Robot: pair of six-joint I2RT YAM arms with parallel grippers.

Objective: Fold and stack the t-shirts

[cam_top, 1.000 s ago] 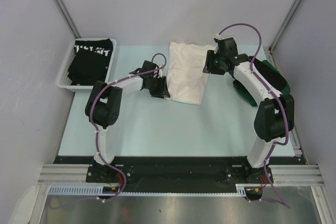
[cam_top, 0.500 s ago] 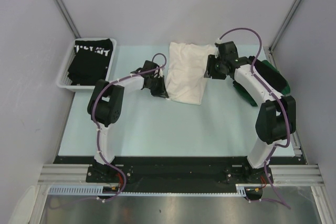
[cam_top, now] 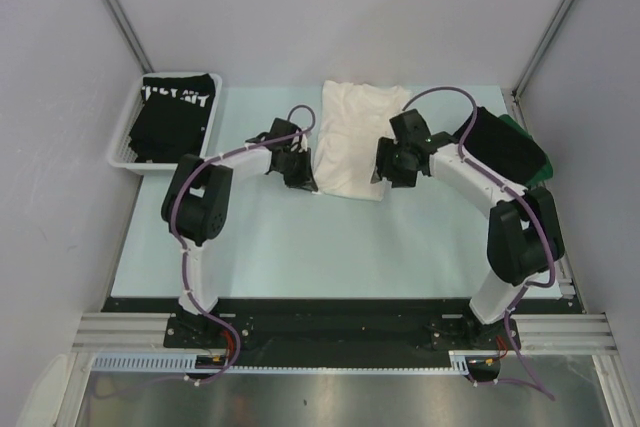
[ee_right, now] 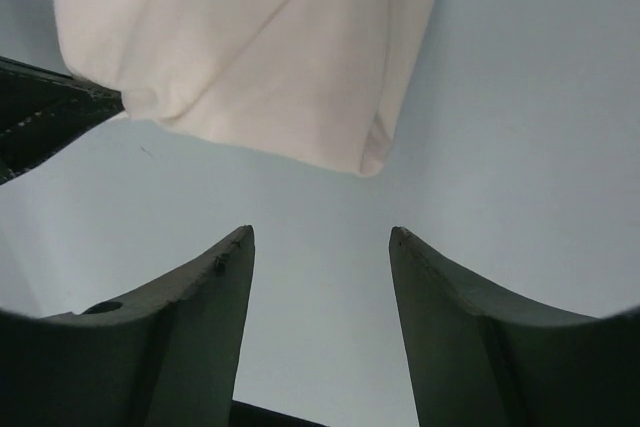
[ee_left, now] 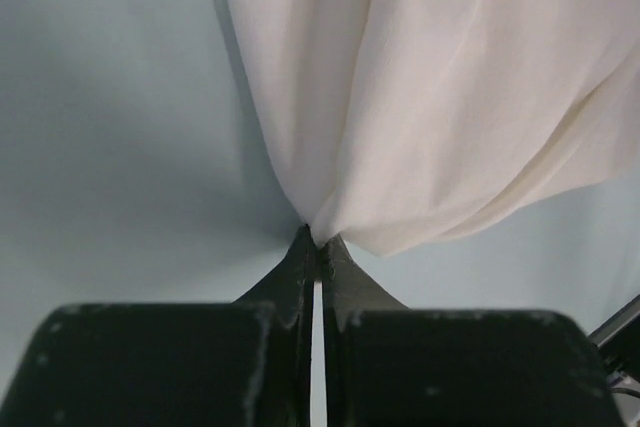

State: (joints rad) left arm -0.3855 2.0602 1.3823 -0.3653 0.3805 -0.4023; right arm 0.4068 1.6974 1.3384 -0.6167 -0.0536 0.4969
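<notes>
Left gripper (ee_left: 317,247) was clamped tight on the near-left corner of the white t-shirt (cam_top: 350,132), with the cloth bunched to a point right at the tips. Right gripper (ee_right: 320,237) had its jaws wide and empty, over bare table (cam_top: 300,237) just short of that shirt's near-right corner. The shirt lay mid-table toward the far side. The black lettered tee (cam_top: 175,107) sat in the basket (cam_top: 122,152) far left, and the plain black tee (cam_top: 500,142) lay on the dark green tee (cam_top: 538,162) at the right edge.
</notes>
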